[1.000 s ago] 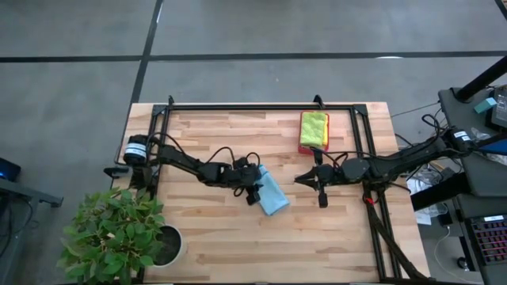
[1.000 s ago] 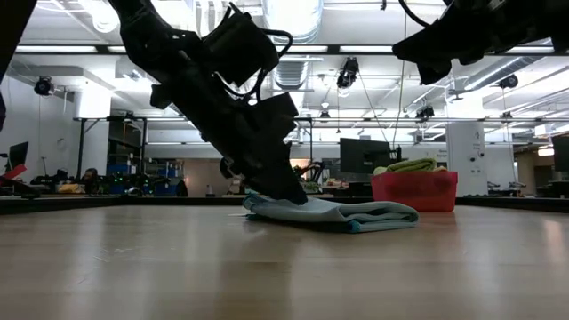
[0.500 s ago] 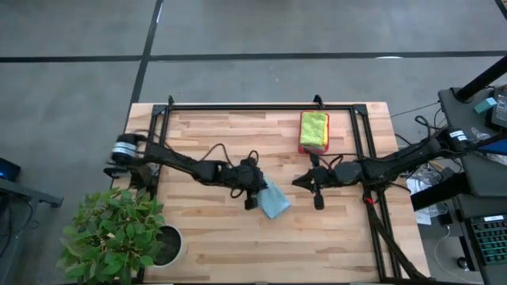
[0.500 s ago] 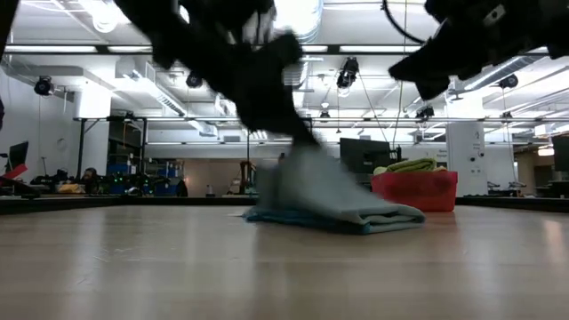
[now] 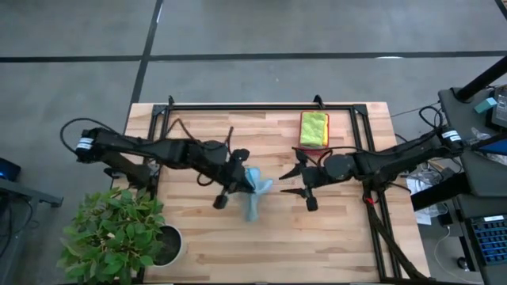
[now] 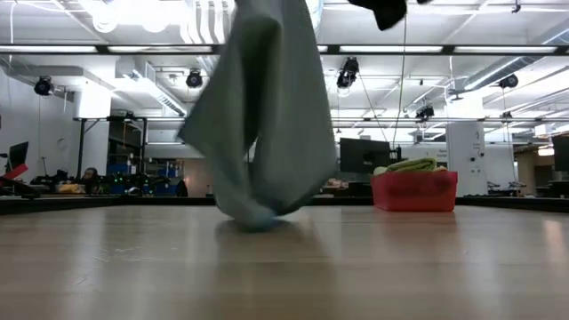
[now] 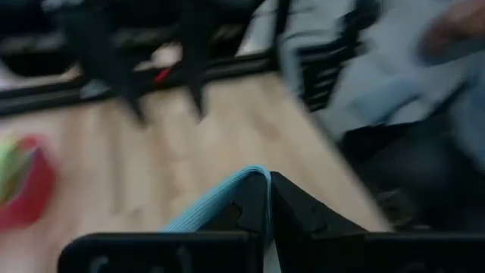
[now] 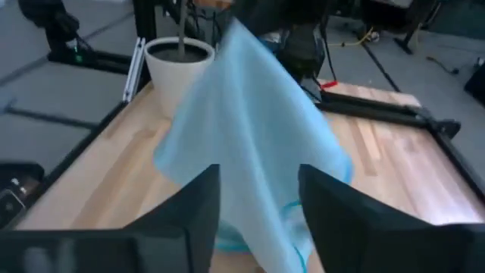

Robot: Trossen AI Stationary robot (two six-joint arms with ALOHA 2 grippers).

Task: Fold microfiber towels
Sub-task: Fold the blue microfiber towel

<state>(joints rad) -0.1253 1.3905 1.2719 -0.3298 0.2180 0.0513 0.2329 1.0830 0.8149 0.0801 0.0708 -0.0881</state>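
The left end effector (image 5: 235, 176) was clenched on a light blue towel (image 5: 253, 190) hanging beneath it, unfolded; the right end effector (image 5: 289, 181), fingers spread, faced it; folded towels (image 5: 314, 127) filled the tray (image 5: 304, 147) beyond.

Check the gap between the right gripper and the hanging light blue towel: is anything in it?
Nothing: in the high view, bare table wood separates the right gripper from the light blue towel.
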